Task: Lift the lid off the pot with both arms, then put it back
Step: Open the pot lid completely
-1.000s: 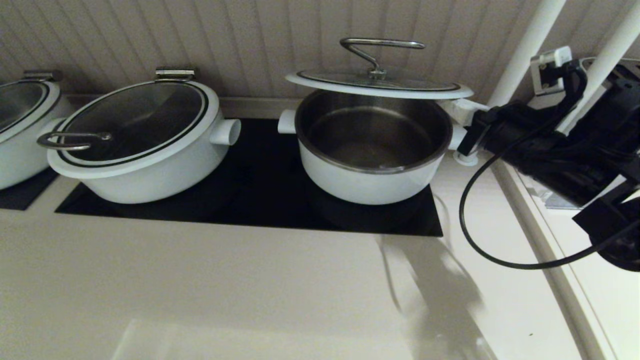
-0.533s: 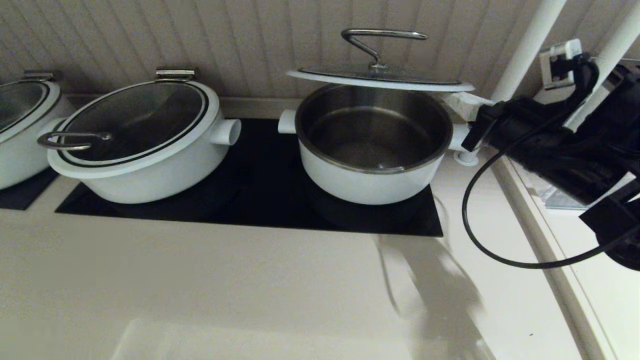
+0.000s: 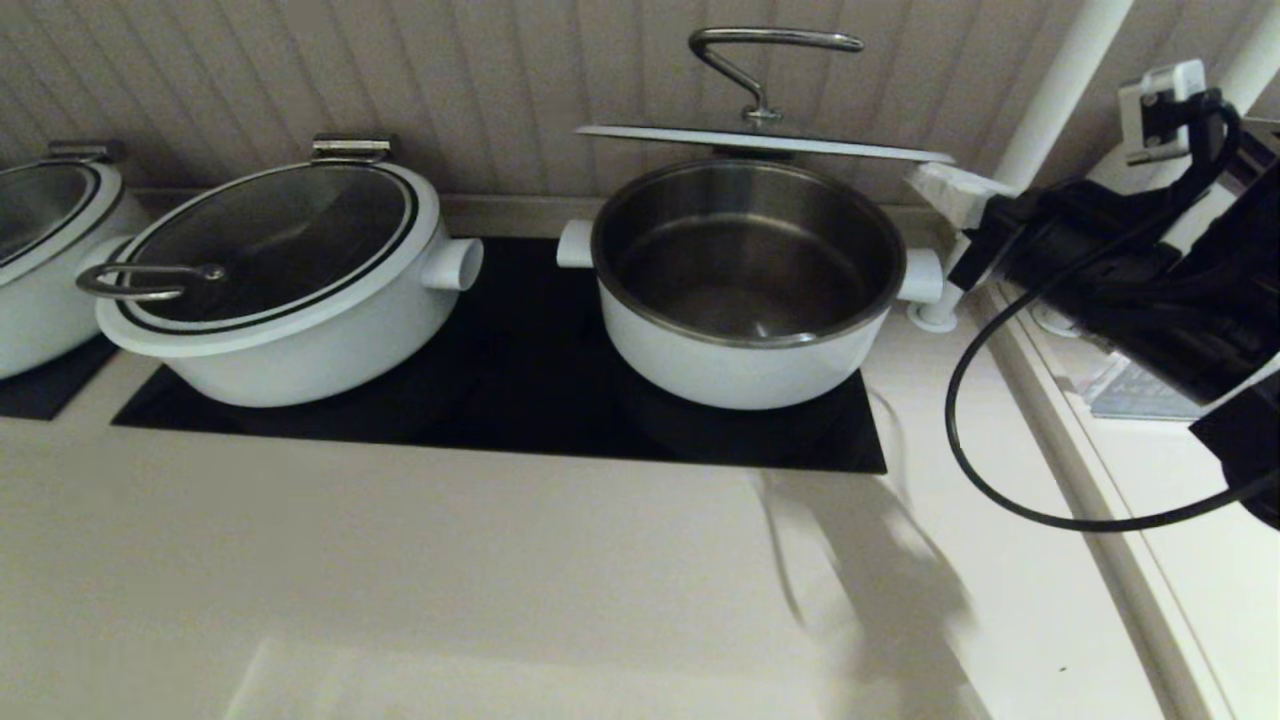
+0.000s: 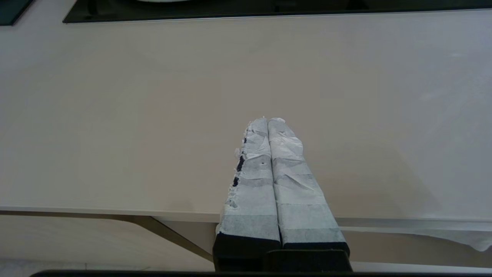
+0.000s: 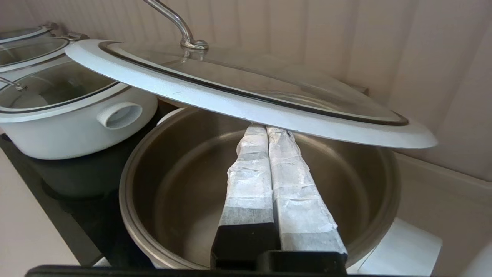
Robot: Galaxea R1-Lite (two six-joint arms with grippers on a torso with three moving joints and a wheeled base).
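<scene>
Lid [image 3: 765, 143] hovers over open pot [image 3: 745, 290]; wall behind.

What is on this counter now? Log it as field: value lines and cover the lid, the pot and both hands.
lid: raised above the pot's opening, handle up
pot: uncovered, nothing seen inside, on the black hob
right hand: fingers shut together, tips under the lid's rim at the pot's right side, propping it
left hand: fingers shut, over bare counter, away from the pot
neighbour: wider white pot on the left, its lid on
</scene>
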